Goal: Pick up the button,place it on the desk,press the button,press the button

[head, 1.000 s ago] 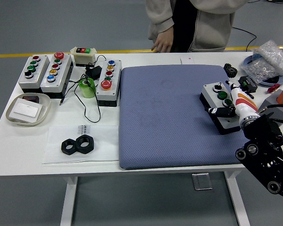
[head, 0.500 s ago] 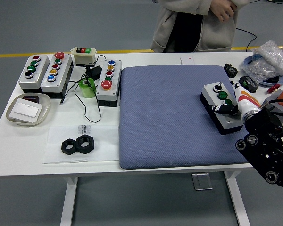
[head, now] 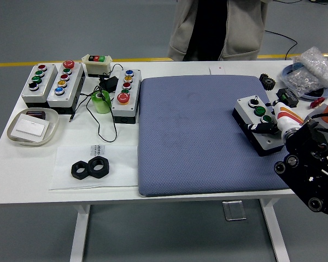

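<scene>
A robotics test lab: a white bench with push-button control boxes, large hex nuts and grey floor marked with yellow tape.

The grey button box, carrying black and green buttons, lies angled on the blue mat's right side.

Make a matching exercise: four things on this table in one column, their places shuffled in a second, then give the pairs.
Things:
1. button box
2. two black nuts
3. green tape roll
4. white tray

Places:
A. far left of the table
B. right side of the blue mat, under the right hand
C. white sheet near the front edge
D. between the button boxes at back left

Pairs: 1-B, 2-C, 3-D, 4-A
</scene>
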`<action>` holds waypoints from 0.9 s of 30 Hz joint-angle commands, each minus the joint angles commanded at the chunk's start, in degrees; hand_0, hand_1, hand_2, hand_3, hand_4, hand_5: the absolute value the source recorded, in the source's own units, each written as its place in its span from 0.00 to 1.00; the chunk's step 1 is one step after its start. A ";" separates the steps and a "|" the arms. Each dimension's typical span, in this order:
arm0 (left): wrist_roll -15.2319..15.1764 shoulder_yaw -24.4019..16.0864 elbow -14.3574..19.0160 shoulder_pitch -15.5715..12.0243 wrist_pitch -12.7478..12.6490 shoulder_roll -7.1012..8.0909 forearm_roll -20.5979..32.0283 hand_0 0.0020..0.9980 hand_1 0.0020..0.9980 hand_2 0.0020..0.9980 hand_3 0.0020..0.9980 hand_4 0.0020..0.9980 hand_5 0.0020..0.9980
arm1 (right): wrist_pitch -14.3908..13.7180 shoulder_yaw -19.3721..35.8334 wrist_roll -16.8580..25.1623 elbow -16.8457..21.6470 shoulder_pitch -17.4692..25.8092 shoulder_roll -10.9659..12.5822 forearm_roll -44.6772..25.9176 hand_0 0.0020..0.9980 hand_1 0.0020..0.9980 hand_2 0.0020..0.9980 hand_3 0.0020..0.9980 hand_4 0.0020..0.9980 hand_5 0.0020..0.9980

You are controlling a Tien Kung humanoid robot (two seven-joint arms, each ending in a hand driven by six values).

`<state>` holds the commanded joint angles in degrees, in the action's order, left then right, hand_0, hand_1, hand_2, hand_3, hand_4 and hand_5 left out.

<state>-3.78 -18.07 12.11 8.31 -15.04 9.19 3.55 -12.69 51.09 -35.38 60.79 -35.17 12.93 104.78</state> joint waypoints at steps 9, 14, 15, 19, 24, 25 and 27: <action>0.24 -0.63 -0.06 -0.19 -0.06 -0.01 -0.91 0.70 0.83 0.85 0.82 0.62 1.00 | 0.59 -1.93 0.36 1.57 0.17 1.97 1.22 0.63 0.44 0.48 0.67 0.84 0.19; 0.36 -0.96 -0.08 -0.36 -0.08 -0.04 -1.39 0.70 0.83 0.85 0.82 0.62 1.00 | 1.07 -3.56 1.68 3.50 0.65 3.78 0.76 0.56 0.40 0.45 0.63 0.82 0.18; 0.38 -1.02 -0.09 -0.38 -0.08 -0.04 -1.47 0.70 0.83 0.85 0.82 0.62 1.00 | 1.05 -4.34 2.54 4.38 0.79 4.64 0.36 0.56 0.40 0.45 0.63 0.82 0.18; 0.47 -1.30 -0.14 -0.44 -0.08 -0.06 -1.84 0.70 0.83 0.85 0.82 0.62 1.00 | -0.95 -6.94 5.48 7.16 1.00 7.47 1.61 0.51 0.38 0.42 0.59 0.80 0.19; 0.41 -1.25 -0.18 -0.52 -0.04 -0.10 -1.62 0.70 0.83 0.85 0.82 0.62 1.00 | -4.38 -10.52 12.73 10.84 0.92 11.34 0.44 0.52 0.37 0.41 0.57 0.77 0.21; 0.39 -1.19 -0.19 -0.50 -0.04 -0.11 -1.51 0.70 0.83 0.85 0.82 0.62 1.00 | -4.76 -11.43 14.37 11.54 0.75 12.08 -0.25 0.52 0.37 0.41 0.57 0.77 0.21; 0.36 -1.11 -0.20 -0.47 -0.02 -0.10 -1.38 0.70 0.83 0.85 0.82 0.62 1.00 | -5.21 -12.89 17.97 12.52 0.51 13.13 -1.63 0.52 0.37 0.41 0.57 0.77 0.21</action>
<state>-3.41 -19.18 11.91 7.83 -15.06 9.09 2.17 -17.90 38.20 -17.42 73.31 -34.67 26.06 103.15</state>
